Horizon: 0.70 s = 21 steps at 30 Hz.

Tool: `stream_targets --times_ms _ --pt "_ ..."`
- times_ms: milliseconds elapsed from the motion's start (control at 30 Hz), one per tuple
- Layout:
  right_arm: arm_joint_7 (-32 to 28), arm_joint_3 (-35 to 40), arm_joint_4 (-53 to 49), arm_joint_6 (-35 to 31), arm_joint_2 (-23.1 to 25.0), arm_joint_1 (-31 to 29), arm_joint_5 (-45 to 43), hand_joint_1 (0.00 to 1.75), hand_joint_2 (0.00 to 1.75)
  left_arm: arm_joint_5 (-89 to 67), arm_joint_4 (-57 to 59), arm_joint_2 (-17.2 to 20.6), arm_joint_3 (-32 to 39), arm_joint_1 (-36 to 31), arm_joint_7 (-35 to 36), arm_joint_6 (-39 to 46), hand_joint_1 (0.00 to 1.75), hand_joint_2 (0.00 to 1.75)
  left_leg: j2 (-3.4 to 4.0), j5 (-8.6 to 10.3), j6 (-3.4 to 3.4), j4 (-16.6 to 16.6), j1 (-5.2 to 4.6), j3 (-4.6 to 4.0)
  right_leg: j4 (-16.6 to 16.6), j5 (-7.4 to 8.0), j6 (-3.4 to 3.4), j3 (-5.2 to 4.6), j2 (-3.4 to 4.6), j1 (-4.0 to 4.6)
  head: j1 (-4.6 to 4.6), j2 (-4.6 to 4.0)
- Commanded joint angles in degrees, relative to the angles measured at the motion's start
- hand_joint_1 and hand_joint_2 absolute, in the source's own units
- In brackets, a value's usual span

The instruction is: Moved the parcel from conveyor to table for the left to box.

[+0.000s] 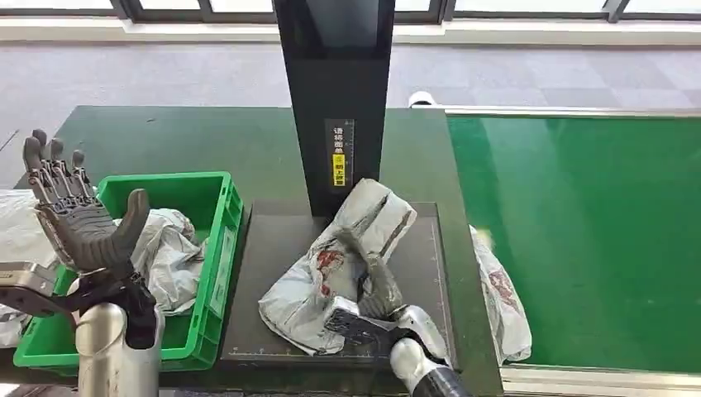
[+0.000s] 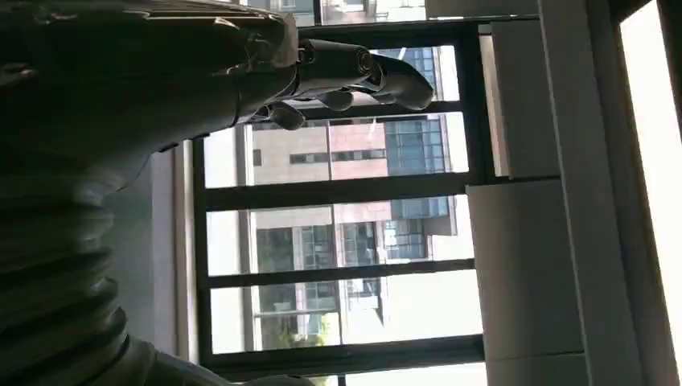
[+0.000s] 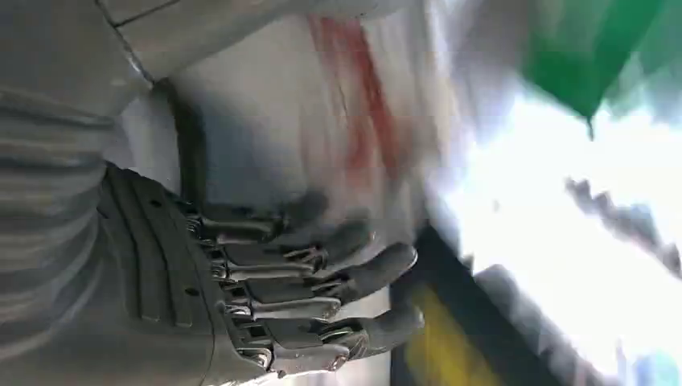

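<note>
The grey parcel (image 1: 318, 273) with red print lies crumpled on the black platform (image 1: 269, 248), its far end propped against the black post (image 1: 335, 99). My right hand (image 1: 372, 310) comes in from the near edge and is open at the parcel's near right side, dark fingers (image 1: 376, 281) laid over it. The blurred right wrist view shows the parcel (image 3: 322, 121) beyond the open fingers (image 3: 354, 277) of my right hand (image 3: 241, 273). My left hand (image 1: 78, 219) is raised over the green crate (image 1: 225, 240), fingers spread and holding nothing. From the left wrist, the left hand (image 2: 161, 80) points at windows.
The green crate holds several grey bags (image 1: 169, 252). Another grey bag (image 1: 500, 302) lies at the near left edge of the green conveyor (image 1: 579, 231). More bags (image 1: 16, 223) sit at the far left. The dark green table (image 1: 165, 136) extends behind the crate.
</note>
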Motion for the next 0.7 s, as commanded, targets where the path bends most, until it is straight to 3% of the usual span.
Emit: stream_targets --times_ms 33,100,167,567,600,700 --pt "-0.4 -8.7 -46.5 -13.5 -0.2 15.1 16.2 0.00 1.75 -8.8 5.8 2.0 -6.4 -0.8 1.5 4.4 0.00 1.75 -0.22 0.00 0.00 0.0 0.01 -0.12 0.0 -0.08 -0.03 -0.04 -0.22 0.02 0.02 0.00" --pt "-0.4 -12.9 -53.2 -13.5 2.2 16.5 22.1 0.00 1.75 -9.9 7.2 2.1 -7.9 -1.2 1.6 4.1 0.00 1.75 -0.26 0.00 -0.02 0.0 0.01 -0.10 0.0 -0.11 -0.07 -0.04 -0.30 0.03 0.02 0.00" --pt "-0.4 -15.4 -59.2 -13.5 4.1 16.9 21.8 0.00 1.75 -13.2 9.2 3.1 -12.1 -1.5 1.7 1.8 0.00 1.75 -0.29 0.03 -0.02 0.0 0.00 -0.11 0.0 -0.08 -0.07 -0.05 -0.33 0.02 0.02 0.00" --pt "-0.4 -15.4 -59.2 -13.5 4.1 16.9 21.8 0.00 1.75 -13.2 9.2 3.1 -12.1 -1.5 1.7 1.8 0.00 1.75 -0.01 0.07 -0.01 -0.1 0.03 -0.04 -0.1 0.08 -0.03 -0.05 -0.06 0.05 0.02 0.00" --pt "-0.4 -16.7 -60.6 -13.5 5.1 16.6 20.3 0.00 1.75 -18.5 10.5 4.5 -15.1 -1.7 2.8 0.6 0.00 1.75 -0.01 0.08 -0.02 -0.1 0.04 -0.01 -0.2 0.09 -0.04 -0.02 -0.06 0.06 0.02 0.02" --pt "-0.4 -18.3 -59.1 -13.5 4.5 15.6 17.2 0.00 1.75 -24.7 15.8 3.0 -20.4 -2.9 2.6 2.0 0.00 1.75 -0.21 0.14 -0.02 -0.1 0.04 -0.03 -0.2 0.09 -0.02 0.04 -0.25 0.05 0.00 0.00"
